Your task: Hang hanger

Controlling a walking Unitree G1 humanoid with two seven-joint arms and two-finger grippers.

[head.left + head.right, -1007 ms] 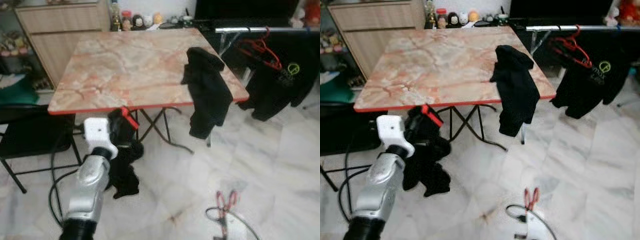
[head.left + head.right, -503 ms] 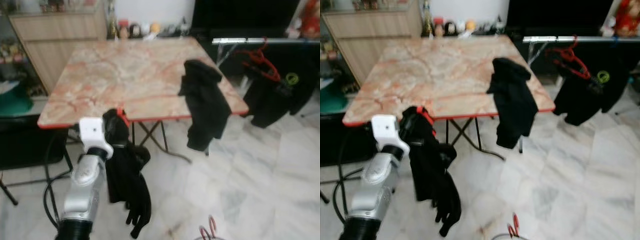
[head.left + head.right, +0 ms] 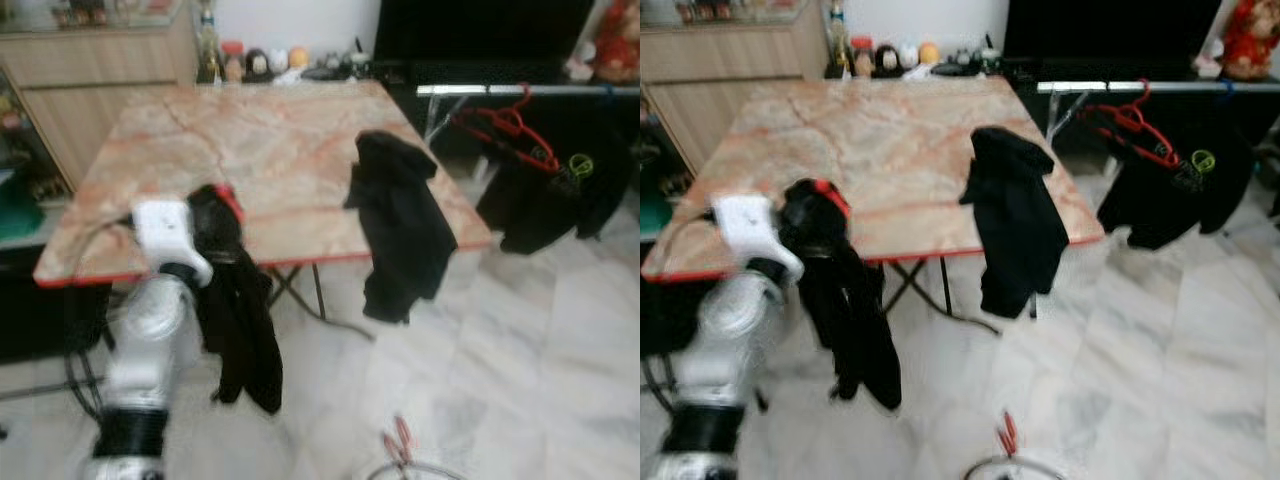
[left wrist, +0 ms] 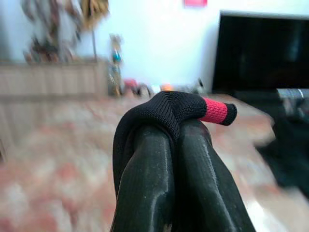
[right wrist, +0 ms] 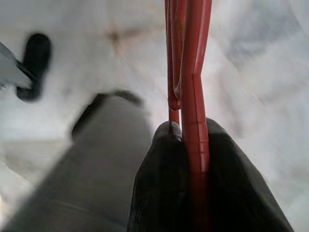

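- The red plastic hanger (image 5: pixel 190 96) is pinched between the two black fingers (image 5: pixel 154 193) of the right pincer (image 5: pixel 193 145), its thin red bars running out past the fingertips over the pale marble floor (image 5: pixel 251 63); in the head views its red tip (image 3: pixel 398 440) shows low down near the floor.
- The left pincer (image 4: pixel 178 145) is clenched on a black knit garment with a red cuff band (image 4: pixel 166 111), the cloth draped over the fingertips.
- In the head views that black garment (image 3: pixel 240 320) hangs down from the raised left arm (image 3: pixel 150 320) in front of the near edge of the pink marble-patterned tabletop with a red rim (image 3: pixel 270 140).
- A second black garment (image 3: pixel 400 230) lies over the tabletop's near edge, towards its right end, and hangs toward the floor.
- To the right, a metal clothes rail (image 3: pixel 480 90) carries another red hanger (image 3: pixel 505 125) and a dark shirt with a green logo (image 3: pixel 560 190).
- The frames are blurred.
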